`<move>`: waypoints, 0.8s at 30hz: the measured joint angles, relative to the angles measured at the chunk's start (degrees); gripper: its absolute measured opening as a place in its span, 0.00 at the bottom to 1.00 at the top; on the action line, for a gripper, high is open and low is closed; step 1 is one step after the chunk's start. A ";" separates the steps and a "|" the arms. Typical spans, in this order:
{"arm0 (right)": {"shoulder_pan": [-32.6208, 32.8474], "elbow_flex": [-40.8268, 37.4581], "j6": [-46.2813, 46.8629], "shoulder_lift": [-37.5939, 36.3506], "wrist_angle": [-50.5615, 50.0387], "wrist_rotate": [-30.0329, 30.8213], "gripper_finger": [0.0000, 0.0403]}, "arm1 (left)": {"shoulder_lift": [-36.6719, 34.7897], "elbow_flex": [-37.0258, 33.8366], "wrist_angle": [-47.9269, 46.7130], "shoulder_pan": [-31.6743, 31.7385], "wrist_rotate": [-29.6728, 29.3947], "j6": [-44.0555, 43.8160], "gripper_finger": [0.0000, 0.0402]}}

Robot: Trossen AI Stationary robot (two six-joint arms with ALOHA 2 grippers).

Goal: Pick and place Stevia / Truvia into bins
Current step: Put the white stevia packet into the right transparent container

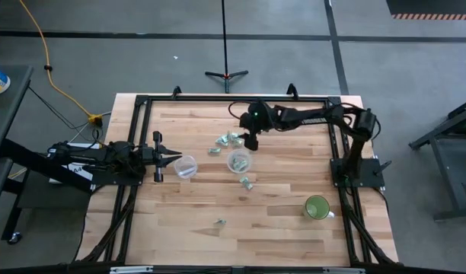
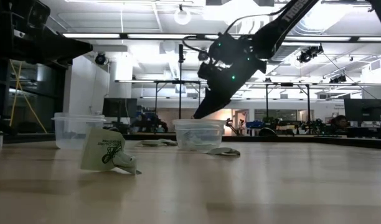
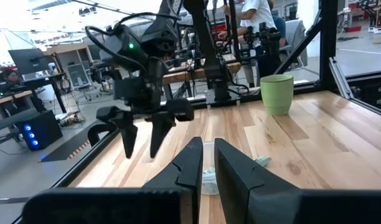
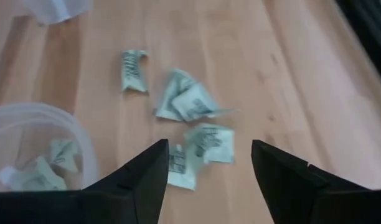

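Pale green and white sachets lie scattered on the wooden table: a cluster [image 1: 231, 139] [image 4: 187, 102], one [image 1: 247, 183], and one near the front [image 1: 220, 222] [image 2: 106, 152]. One clear cup [image 1: 238, 160] [image 2: 200, 134] [image 4: 35, 149] stands mid-table with sachets inside. A second clear cup [image 1: 185, 166] [image 2: 78, 130] stands to its left. My right gripper [image 1: 252, 141] [image 4: 209, 152] is open and points down over the cluster, with a sachet [image 4: 209, 143] between its fingers, untouched. My left gripper [image 1: 177, 157] [image 3: 206, 163] is high above the table near the second cup, fingers close together. My left gripper comes in level from the table's left and has its two fingers well above the left cup's rim [image 3: 208, 179], with a narrow gap between them. The cup stands upright on the table. Neither finger is inside the cup.
An opaque green cup [image 1: 317, 207] [image 3: 277, 93] stands near the table's right front. A black frame [image 1: 233, 99] runs around the table's edges. There is bare wood along the near side. People and desks show in the room beyond the table.
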 joint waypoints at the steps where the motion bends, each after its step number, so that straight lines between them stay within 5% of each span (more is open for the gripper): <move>1: 0.02 0.01 -0.06 0.73 0.92 -0.84 0.53 | -0.01 0.01 -0.02 0.01 0.00 0.00 0.20; 24: 0.15 0.00 -2.51 9.34 5.70 -0.82 0.46 | -0.02 0.02 -0.02 0.01 0.00 0.00 0.20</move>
